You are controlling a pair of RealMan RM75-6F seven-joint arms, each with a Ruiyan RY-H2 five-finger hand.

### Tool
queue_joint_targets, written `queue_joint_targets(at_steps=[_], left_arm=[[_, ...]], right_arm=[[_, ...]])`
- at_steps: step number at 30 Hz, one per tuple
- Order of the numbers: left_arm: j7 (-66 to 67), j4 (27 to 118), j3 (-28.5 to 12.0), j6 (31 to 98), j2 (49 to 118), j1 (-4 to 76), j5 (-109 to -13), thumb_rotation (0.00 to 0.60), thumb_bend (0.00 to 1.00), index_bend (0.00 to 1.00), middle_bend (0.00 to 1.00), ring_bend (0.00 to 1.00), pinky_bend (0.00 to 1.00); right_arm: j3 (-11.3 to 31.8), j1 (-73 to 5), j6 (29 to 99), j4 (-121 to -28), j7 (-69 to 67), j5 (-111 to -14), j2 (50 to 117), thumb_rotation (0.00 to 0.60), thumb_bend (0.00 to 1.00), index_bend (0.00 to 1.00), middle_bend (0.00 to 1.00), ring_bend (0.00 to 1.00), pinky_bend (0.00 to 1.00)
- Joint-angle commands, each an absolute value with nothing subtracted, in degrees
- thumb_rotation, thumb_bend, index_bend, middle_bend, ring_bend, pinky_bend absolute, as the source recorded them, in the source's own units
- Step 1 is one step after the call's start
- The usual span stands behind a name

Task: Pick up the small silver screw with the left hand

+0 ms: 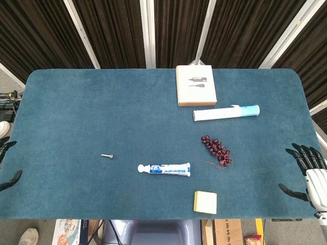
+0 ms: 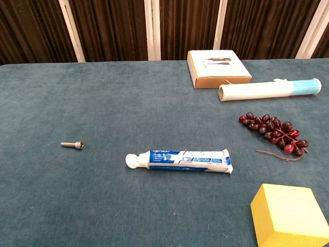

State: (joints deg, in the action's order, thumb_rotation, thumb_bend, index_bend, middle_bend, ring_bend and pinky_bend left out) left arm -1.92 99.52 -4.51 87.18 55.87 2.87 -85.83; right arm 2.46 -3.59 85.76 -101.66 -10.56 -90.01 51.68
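The small silver screw (image 1: 107,155) lies flat on the blue table (image 1: 102,112), left of centre, and shows in the chest view too as the screw (image 2: 72,145). Only dark fingertips of my left hand (image 1: 7,162) reach into the head view at the far left edge, spread apart with nothing in them, well left of the screw. At the far right edge my right hand (image 1: 309,172) hangs with its fingers spread and nothing in them. Neither hand shows in the chest view.
A toothpaste tube (image 1: 164,169) lies right of the screw. A yellow sponge block (image 1: 205,202) sits near the front edge. Dark red grapes (image 1: 217,150), a white tube with a blue end (image 1: 226,113) and a flat box (image 1: 195,85) occupy the right half.
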Motion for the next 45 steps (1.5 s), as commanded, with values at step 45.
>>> queue_joint_targets(at_steps=[45], left_arm=[[22.9, 90.6, -8.7, 55.7, 74.0, 29.6, -61.4, 0.600, 0.44, 0.36, 0.12, 0.00, 0.00]], right_arm=[[2.7, -4.3, 83.0, -102.5, -5.7, -86.8, 52.8, 0.600, 0.15, 0.19, 0.11, 0.06, 0.00]])
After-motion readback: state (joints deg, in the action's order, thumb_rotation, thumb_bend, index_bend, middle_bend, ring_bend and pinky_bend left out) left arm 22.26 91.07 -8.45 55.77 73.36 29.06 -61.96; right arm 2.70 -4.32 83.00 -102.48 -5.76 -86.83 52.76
